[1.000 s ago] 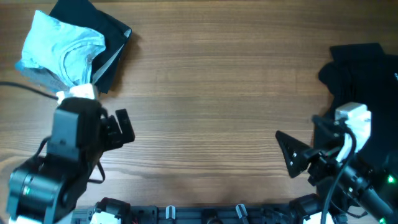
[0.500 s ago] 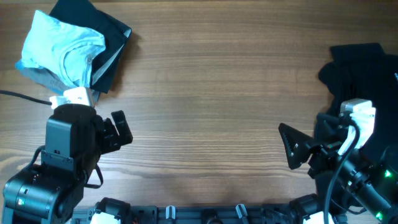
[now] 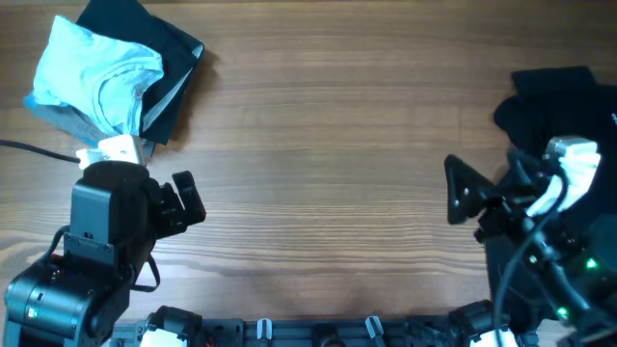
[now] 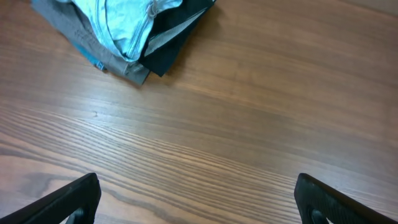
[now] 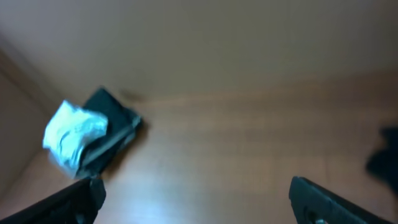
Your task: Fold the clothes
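A folded pale light-blue T-shirt [image 3: 92, 72] lies on top of black and grey garments [image 3: 169, 58] at the far left corner of the table. The stack also shows in the left wrist view [image 4: 124, 28] and, blurred, in the right wrist view [image 5: 78, 137]. A heap of black clothes [image 3: 559, 111] lies at the right edge. My left gripper [image 3: 193, 200] is open and empty, a little in front of the stack; its fingers frame bare wood in the left wrist view [image 4: 199, 202]. My right gripper [image 3: 463, 196] is open and empty, just left of the black heap.
The wooden table [image 3: 328, 145] stretches between the two piles. A black cable [image 3: 34, 146] runs in from the left edge. A dark cloth edge [image 5: 385, 155] shows at the right of the right wrist view.
My right gripper has moved away from me and slightly right, towards the black heap. My left arm drew back a little from the stack one second ago and has since stayed still.
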Action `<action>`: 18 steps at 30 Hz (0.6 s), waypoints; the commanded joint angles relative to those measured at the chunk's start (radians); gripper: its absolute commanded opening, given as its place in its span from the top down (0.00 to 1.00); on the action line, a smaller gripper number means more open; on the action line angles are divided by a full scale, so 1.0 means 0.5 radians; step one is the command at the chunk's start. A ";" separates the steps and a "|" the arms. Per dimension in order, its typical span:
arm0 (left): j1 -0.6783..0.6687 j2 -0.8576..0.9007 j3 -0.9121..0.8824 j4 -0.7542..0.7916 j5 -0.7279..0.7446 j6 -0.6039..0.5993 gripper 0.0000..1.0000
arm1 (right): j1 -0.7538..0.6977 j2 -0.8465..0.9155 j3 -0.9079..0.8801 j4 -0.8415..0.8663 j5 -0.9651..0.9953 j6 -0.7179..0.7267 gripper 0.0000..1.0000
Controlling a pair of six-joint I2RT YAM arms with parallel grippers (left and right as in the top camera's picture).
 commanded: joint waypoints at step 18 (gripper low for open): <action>-0.014 0.000 0.027 0.005 -0.034 -0.025 0.00 | -0.089 -1.269 -2.005 1.160 0.146 -0.291 0.00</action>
